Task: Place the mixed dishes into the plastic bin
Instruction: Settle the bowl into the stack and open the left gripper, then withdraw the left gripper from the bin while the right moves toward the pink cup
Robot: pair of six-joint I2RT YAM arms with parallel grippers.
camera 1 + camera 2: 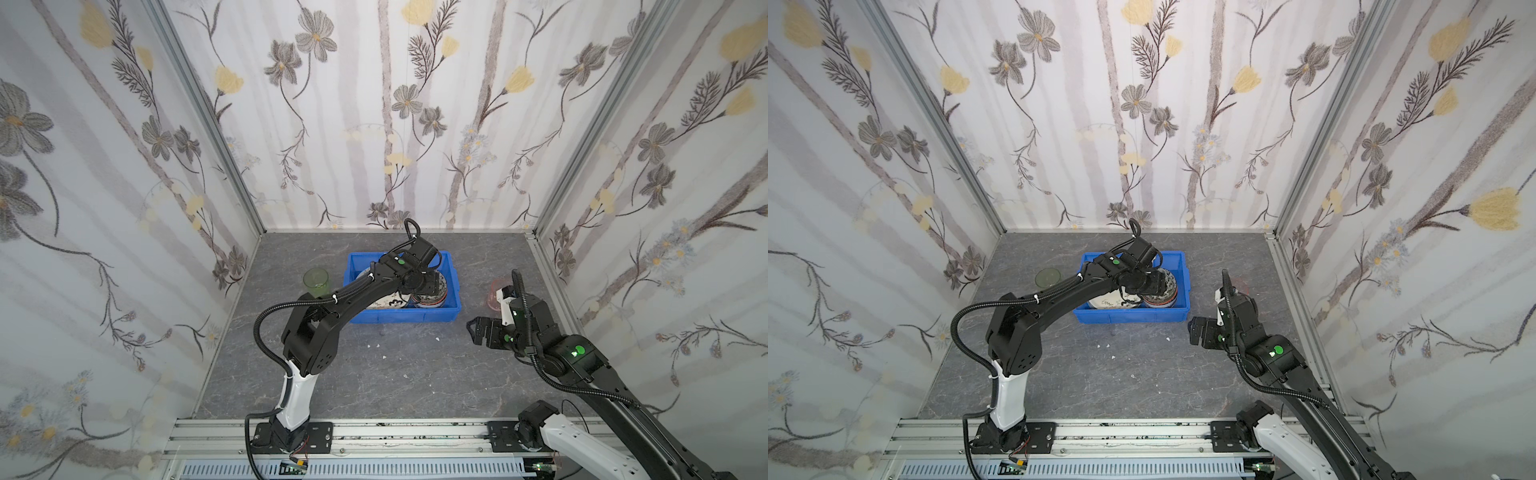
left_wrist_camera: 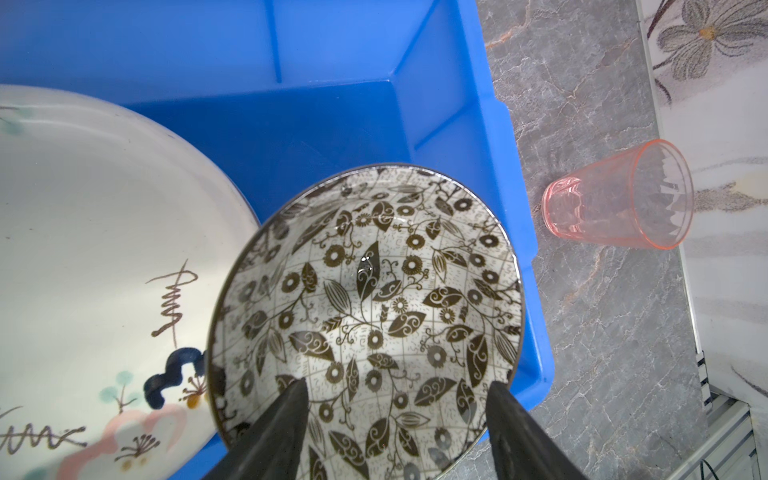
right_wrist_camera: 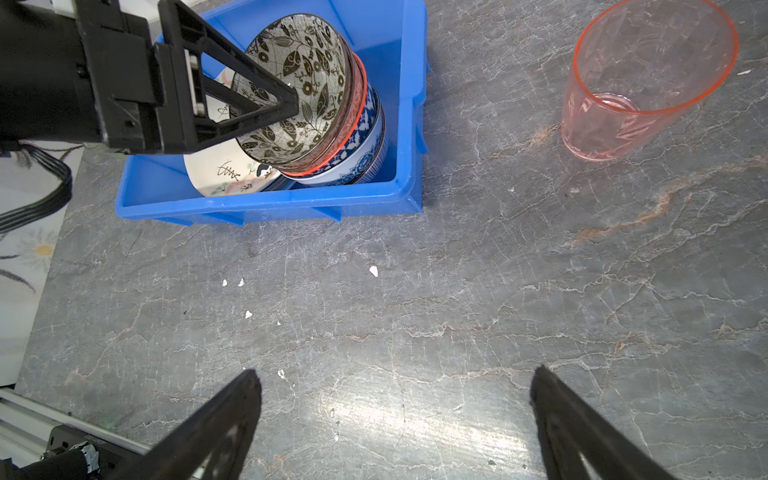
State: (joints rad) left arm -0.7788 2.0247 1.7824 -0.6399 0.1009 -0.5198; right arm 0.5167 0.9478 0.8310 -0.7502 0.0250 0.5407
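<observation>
1. Already in the plastic bin [image 2: 498, 124]: a cream plate [image 2: 104, 249] and, beside it, the black-white leaf bowl [image 2: 374, 291] topping a stack of bowls [image 3: 361, 145].
2. Left gripper [image 2: 397, 384] hangs over that bowl, jaws parted, gripping nothing.
3. Right gripper [image 3: 395, 374], jaws wide, hovers above the grey table [image 3: 415, 291].
4. Pink tumbler [image 3: 640, 83] stands right of the bin, green tumbler [image 1: 316, 282] left.

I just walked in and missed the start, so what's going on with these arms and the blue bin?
The left gripper hangs open over the leaf-patterned bowl topping a bowl stack in the blue bin, beside a cream plate. The right gripper hovers open above the table. The pink tumbler and green tumbler stand outside the bin.
</observation>
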